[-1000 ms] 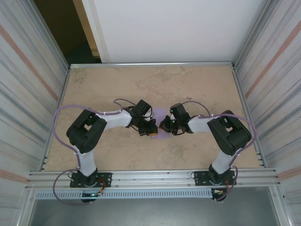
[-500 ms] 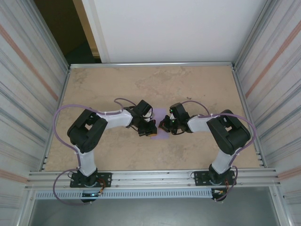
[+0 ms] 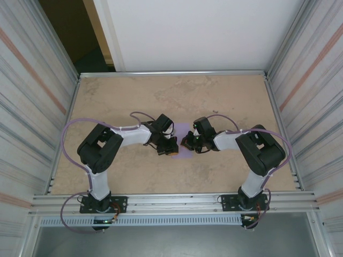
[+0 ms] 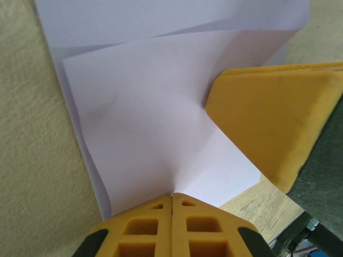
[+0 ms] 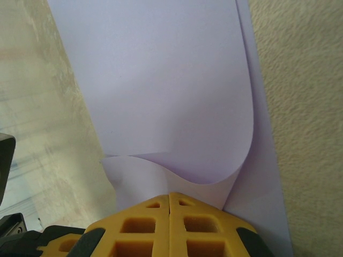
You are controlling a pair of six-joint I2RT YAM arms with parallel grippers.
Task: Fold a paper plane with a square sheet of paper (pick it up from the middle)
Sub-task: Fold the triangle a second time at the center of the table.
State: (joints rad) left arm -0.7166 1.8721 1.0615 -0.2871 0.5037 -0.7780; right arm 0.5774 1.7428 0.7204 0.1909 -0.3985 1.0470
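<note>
The square sheet of paper (image 3: 184,130) is lavender and partly folded, lying mid-table between my two grippers. In the left wrist view the paper (image 4: 150,107) shows a folded flap with creases, and its near edge runs into the tips of my left gripper (image 4: 172,195), which is shut on it. The right gripper's yellow fingers (image 4: 273,118) sit over the paper's right side. In the right wrist view a curled flap of the paper (image 5: 166,80) bends down into my right gripper (image 5: 170,194), which is shut on it. From above, the left gripper (image 3: 172,150) and right gripper (image 3: 187,142) nearly touch.
The tan table (image 3: 225,96) is walled by pale striped cloth (image 3: 32,107) on both sides, with a metal rail (image 3: 171,201) along the near edge. Both arms reach inward, elbows out towards the side walls.
</note>
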